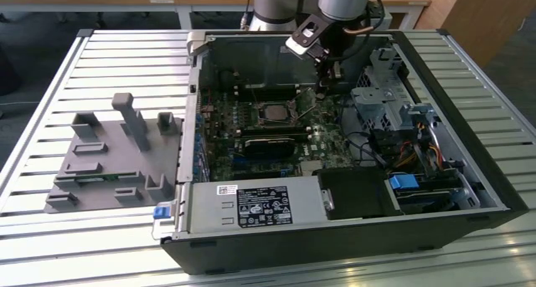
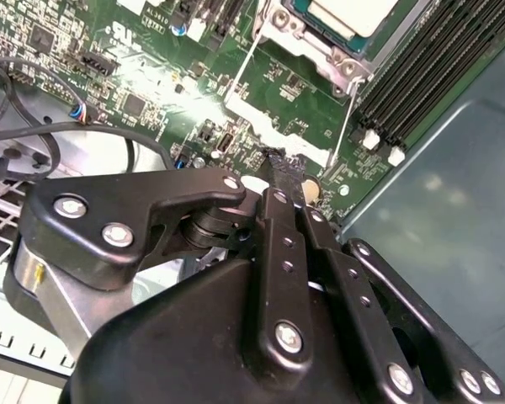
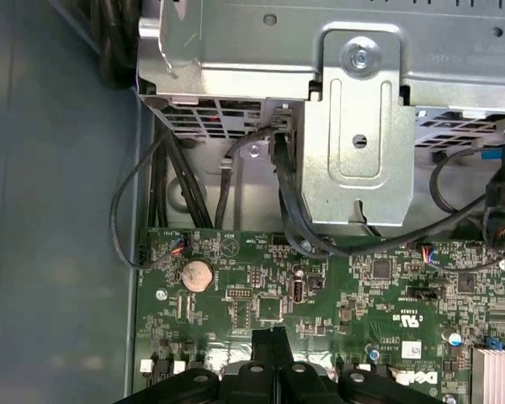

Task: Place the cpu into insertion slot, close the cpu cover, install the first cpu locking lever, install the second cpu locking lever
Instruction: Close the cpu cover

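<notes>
Inside the open computer case [image 1: 335,249] on the slatted counter [image 1: 100,54], the tool [image 1: 328,81] is hanging nose-down over the green motherboard [image 3: 320,286], just off one corner of the insertion slot [image 1: 261,114]. Its fingers [image 2: 279,236] are showing pressed together in both wrist views with nothing visible between them, so I'm reading it as clenched and empty. The cpu [image 2: 353,13] is already sitting in the slot, silver-beige face up. The cpu cover [image 2: 341,57] is lying framed around it. It looks down flat, but I'm not calling it locked.

Key geometry: in the exterior view the slot is lying toward the exterior view's left of the tool and toward the power supply [image 1: 255,205], close but not under the tip. Two thin silver locking levers are running along opposite sides of the socket, long axes roughly parallel, both pointing back toward the tool. In the second wrist view the nearer lever [image 2: 348,118] is ending just beside the tool tip. The farther lever [image 2: 242,74] is ending a little further off on the other side. So the tip is sitting between the two free ends, closer to the first. Can't tell whether either is hooked under its catch. In the exterior view one seems to be angling up from the socket corner toward the tool, so my guess is unlatched. Can't tell tip-to-board contact either.
</notes>
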`<state>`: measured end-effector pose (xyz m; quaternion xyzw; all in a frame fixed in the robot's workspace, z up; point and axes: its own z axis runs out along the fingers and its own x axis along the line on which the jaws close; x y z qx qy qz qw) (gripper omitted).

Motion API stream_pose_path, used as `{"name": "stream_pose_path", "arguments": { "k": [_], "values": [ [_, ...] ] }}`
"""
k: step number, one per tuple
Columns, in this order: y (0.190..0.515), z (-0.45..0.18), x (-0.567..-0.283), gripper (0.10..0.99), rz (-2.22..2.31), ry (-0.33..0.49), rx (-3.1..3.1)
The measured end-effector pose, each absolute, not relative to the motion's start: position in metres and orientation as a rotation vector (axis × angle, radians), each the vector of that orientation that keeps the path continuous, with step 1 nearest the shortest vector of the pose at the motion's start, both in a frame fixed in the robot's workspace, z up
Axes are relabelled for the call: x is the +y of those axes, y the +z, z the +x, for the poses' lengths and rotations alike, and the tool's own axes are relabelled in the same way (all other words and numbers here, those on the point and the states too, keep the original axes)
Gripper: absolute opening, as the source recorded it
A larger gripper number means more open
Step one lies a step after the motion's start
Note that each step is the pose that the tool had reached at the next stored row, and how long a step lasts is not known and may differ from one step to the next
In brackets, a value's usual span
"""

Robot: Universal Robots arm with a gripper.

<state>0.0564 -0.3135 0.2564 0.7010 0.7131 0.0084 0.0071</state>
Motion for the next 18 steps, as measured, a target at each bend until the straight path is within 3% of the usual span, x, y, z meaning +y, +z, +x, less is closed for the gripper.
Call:
{"name": "stream_pose_path", "arguments": {
  "k": [18],
  "values": [
    [0.244, 0.063, -0.310, 0.106, 2.196, 0.018, 2.234]
  ]
}}
